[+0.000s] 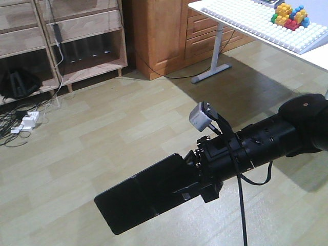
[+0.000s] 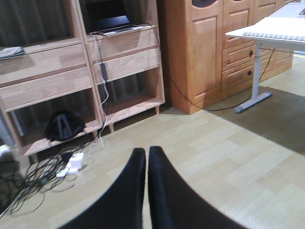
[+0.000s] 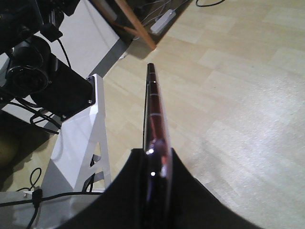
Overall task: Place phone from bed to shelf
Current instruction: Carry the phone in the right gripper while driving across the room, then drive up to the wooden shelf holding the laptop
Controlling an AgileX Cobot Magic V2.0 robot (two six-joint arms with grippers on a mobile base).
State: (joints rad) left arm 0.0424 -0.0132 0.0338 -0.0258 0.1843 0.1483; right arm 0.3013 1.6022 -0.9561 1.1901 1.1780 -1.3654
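Well apart from the shelf (image 2: 119,52), over floor (image 1: 128,128). Grips the phone (image 1: 146,197) mid-air by one end in the right gripper (image 3: 155,160); seems thin, stiff, glossy, probably slippery and fragile. Shows left gripper (image 2: 145,186) fingers pressed together, empty. Risks snagging cables (image 2: 33,179) by the shelf's foot.

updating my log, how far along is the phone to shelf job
Done: the phone is off the bed, which is out of view. In hand: the right gripper is shut on it above the floor; the left gripper is shut and empty. Remaining: reaching the shelf across the room and setting the phone on it.
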